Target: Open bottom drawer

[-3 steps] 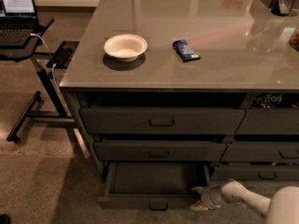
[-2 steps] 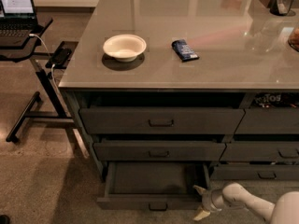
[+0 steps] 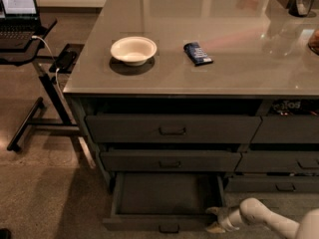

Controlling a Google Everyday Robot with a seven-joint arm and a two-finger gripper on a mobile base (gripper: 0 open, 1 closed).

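The bottom drawer (image 3: 164,222) is pulled out from under the counter, showing its shallow flat dark inside and a small central pull handle (image 3: 169,228) on its low front. My gripper (image 3: 214,219) sits low at the drawer's right front corner, on the end of my white arm (image 3: 269,219) that comes in from the lower right. The two taller drawers (image 3: 172,129) above it are pushed in.
On the grey counter (image 3: 209,78) stand a white bowl (image 3: 133,50) and a blue packet (image 3: 197,53). The right-hand stack of drawers (image 3: 284,158) adjoins. A laptop (image 3: 17,9) on a wheeled stand (image 3: 42,91) is at the left. Carpet lies in front.
The view has not shifted. My gripper has drawn a little toward the lower right beside the drawer's corner. The drawer stays pulled out.
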